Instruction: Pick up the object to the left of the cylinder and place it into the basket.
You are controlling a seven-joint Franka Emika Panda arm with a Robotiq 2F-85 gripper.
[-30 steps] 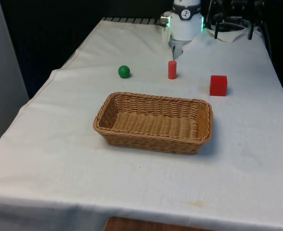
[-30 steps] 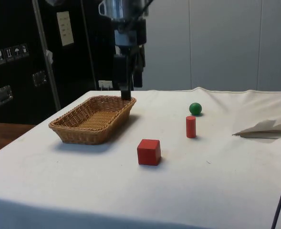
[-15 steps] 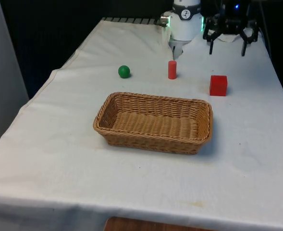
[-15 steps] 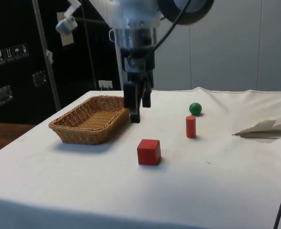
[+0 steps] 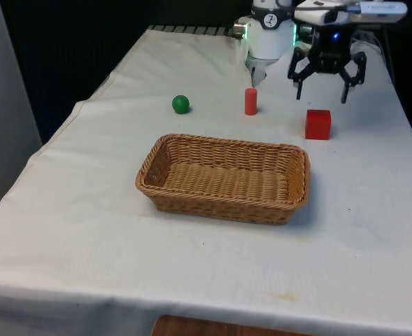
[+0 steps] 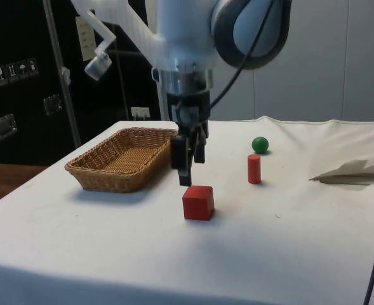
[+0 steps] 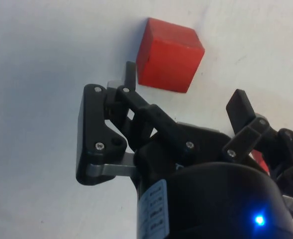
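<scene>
The black claw (image 5: 320, 85) hangs open just above the small red wooden cube (image 5: 317, 124) on the desk's right side — apparently lining up to grasp it — not the green ball (image 5: 180, 104).

End effector (image 5: 320, 89) open, pointing down

You are looking across a table (image 5: 87, 231) draped in a white cloth (image 6: 288, 248) that is wrinkling along its edges. In the front view, black curtains (image 5: 66, 49) are filling the upper left of the frame, and a grey wall panel (image 5: 3, 105) is standing at the left edge. In the side view, dark cabinets (image 6: 21, 95) are occupying the left, with pale wall panels (image 6: 313, 57) spreading across the upper right. Even light is falling on everything.
</scene>
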